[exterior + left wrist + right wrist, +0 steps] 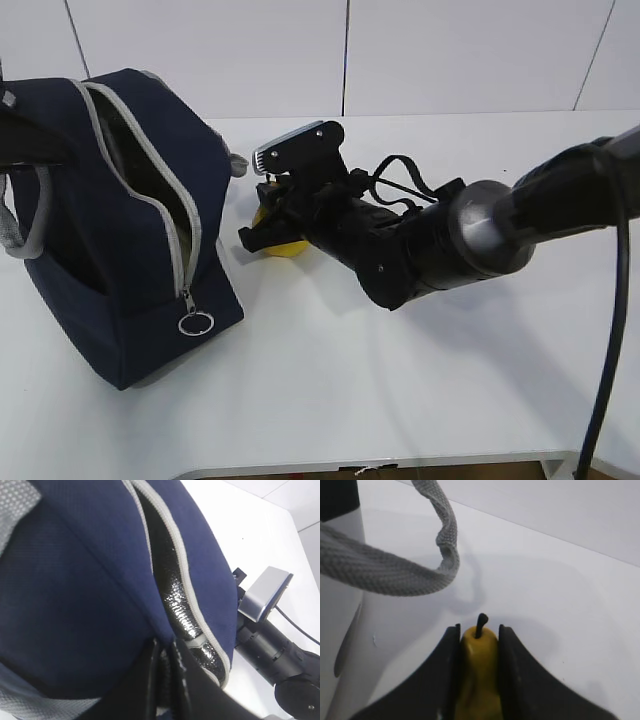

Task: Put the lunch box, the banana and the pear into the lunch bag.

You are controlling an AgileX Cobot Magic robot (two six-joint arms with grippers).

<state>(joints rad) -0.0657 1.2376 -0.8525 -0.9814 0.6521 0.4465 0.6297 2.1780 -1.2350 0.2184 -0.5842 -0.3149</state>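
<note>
— Where's the pear [478, 652]?

— On the table just beside the lunch bag [120, 210], between my right gripper [478, 645] fingers, both pads against its neck, stem up.

— Will it hold?

— I reckon it's firm, smooth and tapered, so slippery; a lower hold on the belly seems safer. My left gripper [165, 672] is pinched tight on the bag's zipper edge, holding the mouth open

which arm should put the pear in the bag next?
Right. Its claw already brackets the pear beside the unzipped lunch bag. The left claw is shut on the bag's edge.
</note>
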